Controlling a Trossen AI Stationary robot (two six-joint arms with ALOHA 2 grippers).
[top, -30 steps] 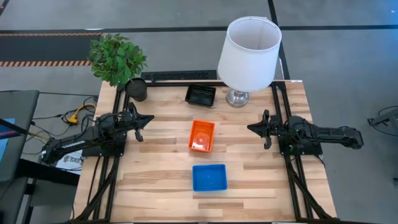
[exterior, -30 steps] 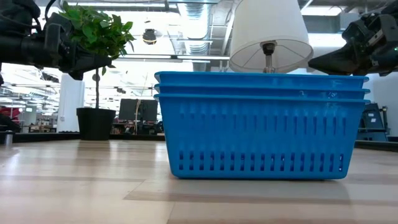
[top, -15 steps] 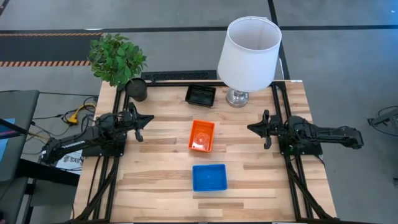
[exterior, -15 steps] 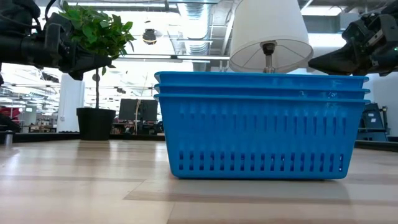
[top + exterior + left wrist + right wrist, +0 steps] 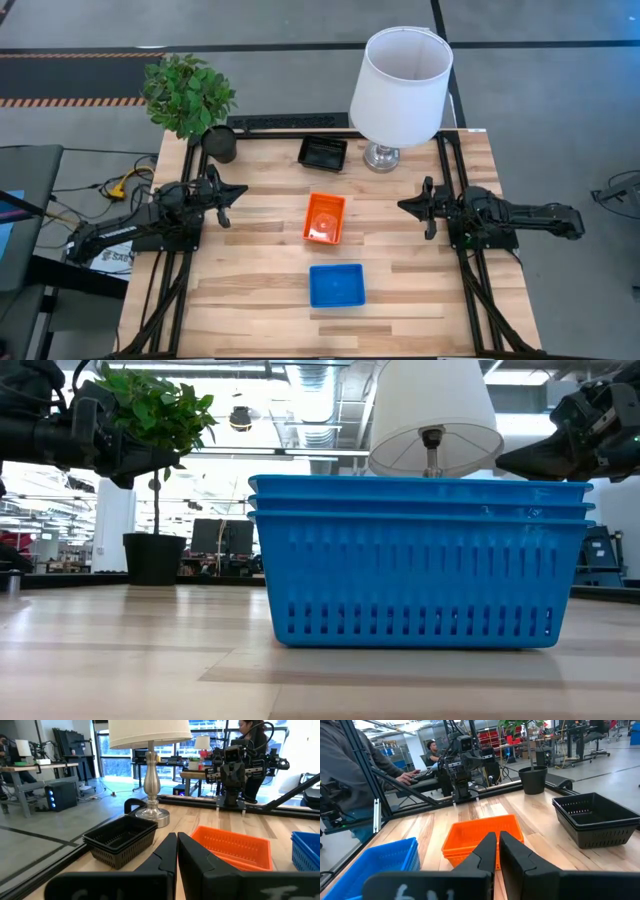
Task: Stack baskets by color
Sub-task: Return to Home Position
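Note:
Three stacks of baskets stand in a row down the table's middle, each resting on its base: black (image 5: pixel 322 153) at the far side, orange (image 5: pixel 324 218) in the middle, blue (image 5: pixel 336 286) near the front edge. The blue stack (image 5: pixel 418 562) fills the low view. My left gripper (image 5: pixel 238 190) hovers shut at the table's left side, pointing level toward the orange stack (image 5: pixel 231 847). My right gripper (image 5: pixel 404 206) hovers at the right side, fingers (image 5: pixel 497 851) nearly together, also pointing at the orange stack (image 5: pixel 482 839). Neither touches anything.
A white-shaded lamp (image 5: pixel 402 85) stands at the far right of the table, next to the black stack. A round black pot (image 5: pixel 220 143) with a green plant (image 5: pixel 187 93) sits at the far left corner. People sit in the room beyond the table.

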